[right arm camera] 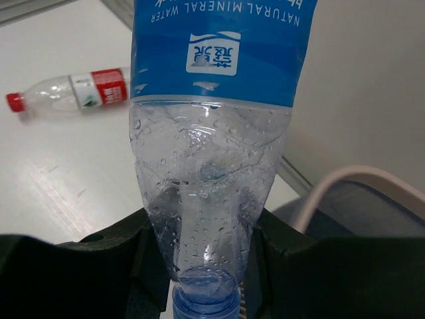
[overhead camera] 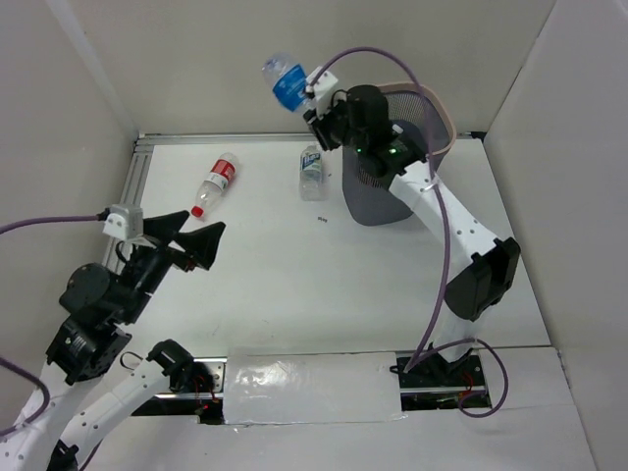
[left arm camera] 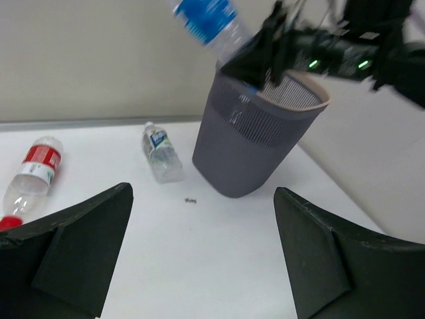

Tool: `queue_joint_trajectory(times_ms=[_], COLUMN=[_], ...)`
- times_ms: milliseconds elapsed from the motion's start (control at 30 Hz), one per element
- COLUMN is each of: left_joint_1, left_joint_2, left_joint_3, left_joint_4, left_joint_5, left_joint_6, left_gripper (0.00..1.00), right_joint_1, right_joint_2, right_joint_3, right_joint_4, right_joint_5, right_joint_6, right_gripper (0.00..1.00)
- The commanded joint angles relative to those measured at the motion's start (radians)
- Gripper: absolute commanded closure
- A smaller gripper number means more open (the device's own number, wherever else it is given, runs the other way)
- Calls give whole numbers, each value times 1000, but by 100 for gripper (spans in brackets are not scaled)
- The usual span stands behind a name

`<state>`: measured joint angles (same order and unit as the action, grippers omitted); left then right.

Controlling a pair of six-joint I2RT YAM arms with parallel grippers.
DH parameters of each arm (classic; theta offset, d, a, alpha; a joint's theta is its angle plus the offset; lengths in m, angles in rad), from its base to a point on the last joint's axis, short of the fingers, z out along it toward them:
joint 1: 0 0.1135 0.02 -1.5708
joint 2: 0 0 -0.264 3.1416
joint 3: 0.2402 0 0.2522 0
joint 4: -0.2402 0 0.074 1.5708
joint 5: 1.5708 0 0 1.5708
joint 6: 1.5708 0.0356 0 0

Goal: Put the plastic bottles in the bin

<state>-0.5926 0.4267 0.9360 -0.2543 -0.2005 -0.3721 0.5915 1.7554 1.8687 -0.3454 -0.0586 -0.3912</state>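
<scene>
Transport step: your right pincer (overhead camera: pixel 316 101) grips the blue-label bottle (overhead camera: pixel 287 83) at ten o'clock of the bin (overhead camera: pixel 368 201); carry it over the rim, release. Your left pincer (overhead camera: pixel 193 234) gapes wide.

The right arm stretches forward and up, the right gripper (overhead camera: pixel 312 98) with jaws clamped on a bottle (overhead camera: pixel 287 83). The left arm sits bent near its base, the left gripper (overhead camera: pixel 199 234) with jaws wide apart.
</scene>
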Motion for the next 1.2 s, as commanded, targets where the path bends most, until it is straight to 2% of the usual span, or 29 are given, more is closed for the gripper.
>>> queue_joint_trajectory(times_ms=[0,200,300,367,433,500,567,600,633,767,867,1000,1100,1133,1167], left_joint_1=[-4,25,109,207,316,375,425,436,454,499,499,499,499,499,499], left_joint_2=[73,243,355,432,477,532,569,590,640,760,817,935,1040,1088,1115], left_joint_3=[-45,-63,-63,-63,-63,-63,-63,-52,-34,-3,6,41,76,76,99], left_joint_4=[30,16,29,56,88,119,162,174,174,245,289,345,401,421,438], left_joint_5=[-56,-120,-64,-28,45,82,98,98,98,128,138,72,32,21,21], left_joint_6=[-7,27,36,36,36,36,61,73,97,149,182,222,242,261,286], left_gripper=[0,0,0,0,0,0,0,0,0,0,0,0,0,0,0], right_joint_1=[-61,-198,-267,-300,-349,-380,-424,-436,-456,-502,-522,-544,-594,-607,-627], right_joint_2=[-105,-158,-168,-168,-157,-157,-146,-137,-137,-109,-122,-192,-258,-276,-292], right_joint_3=[50,-16,-45,-55,-65,-65,-92,-92,-101,-79,-79,-79,-79,-79,-89], right_joint_4=[8,8,8,8,-6,-17,-17,-17,-17,-61,-70,-70,-58,-73,-87], right_joint_5=[25,14,-10,-23,-47,-84,-113,-138,-150,-245,-290,-359,-476,-568,-616], right_joint_6=[-8,23,35,45,45,45,54,54,54,40,22,22,35,35,2], right_gripper=[98,95,95,94,91,84,73,61,55,0,0,0,0,4,14])
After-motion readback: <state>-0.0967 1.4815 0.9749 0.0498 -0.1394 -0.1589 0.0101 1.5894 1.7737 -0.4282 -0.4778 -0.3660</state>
